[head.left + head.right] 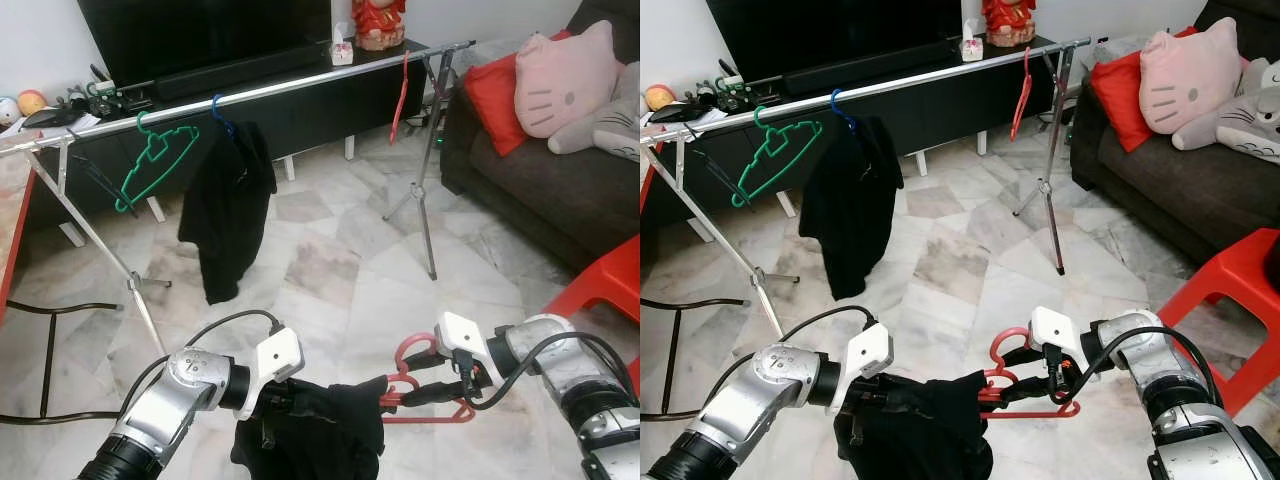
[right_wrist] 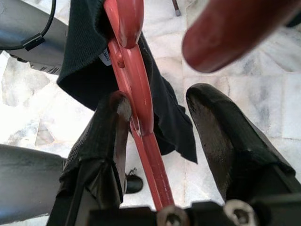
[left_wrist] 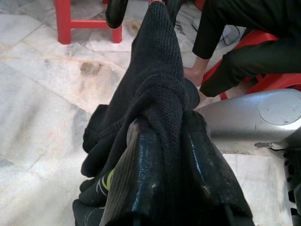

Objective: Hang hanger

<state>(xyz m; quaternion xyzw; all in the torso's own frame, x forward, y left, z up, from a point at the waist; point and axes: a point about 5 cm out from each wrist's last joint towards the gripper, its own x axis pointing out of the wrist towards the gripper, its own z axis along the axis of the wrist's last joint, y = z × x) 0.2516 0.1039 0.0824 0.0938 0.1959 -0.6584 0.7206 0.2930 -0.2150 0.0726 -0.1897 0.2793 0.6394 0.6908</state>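
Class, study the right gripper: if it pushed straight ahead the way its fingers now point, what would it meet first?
The right gripper points toward the robot's left, along the red hanger between its fingers. It would probably meet the black garment draped on that hanger first, then the left gripper holding it.

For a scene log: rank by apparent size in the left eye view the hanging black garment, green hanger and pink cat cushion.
1. hanging black garment
2. pink cat cushion, close behind it
3. green hanger, the thinnest outline
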